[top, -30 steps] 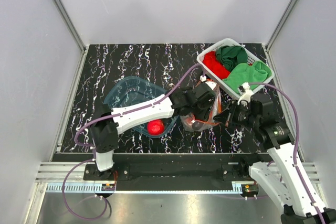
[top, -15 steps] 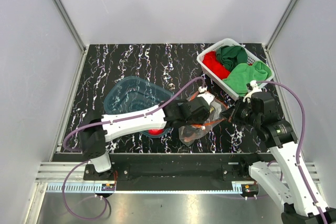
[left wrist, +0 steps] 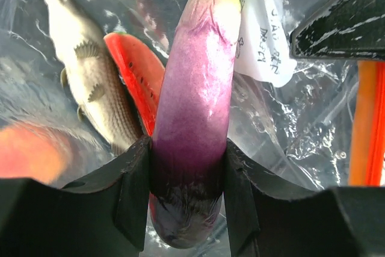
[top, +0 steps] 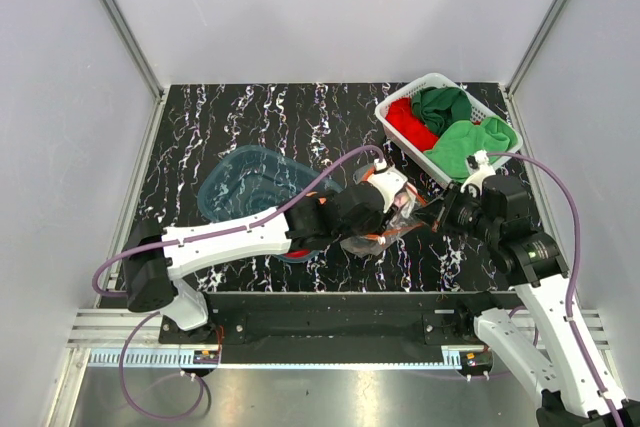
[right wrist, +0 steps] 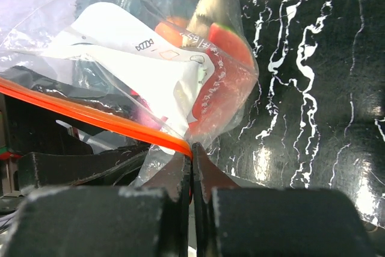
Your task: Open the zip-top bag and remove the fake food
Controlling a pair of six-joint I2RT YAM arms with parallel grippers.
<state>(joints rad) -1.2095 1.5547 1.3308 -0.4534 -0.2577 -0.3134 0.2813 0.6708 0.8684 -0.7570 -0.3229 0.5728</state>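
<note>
Left tool grips fake eggplant inside zip-top bag; right tool pinches zip strip. Snagging film could yank strip loose.

Black tabletop veined with white, enclosed by plain pale grey walls on three sides, aluminium posts at both back corners, a metal rail along the near edge

Top view is lit brightly & evenly from overhead; shadows are kept soft. Glare is thrown off the crinkled zip-top bag & the glossy table. In left wrist view the eggplant is rendered sharp; the lower-left orange-peach fruit is blurred; near foreground is underexposed.
</note>
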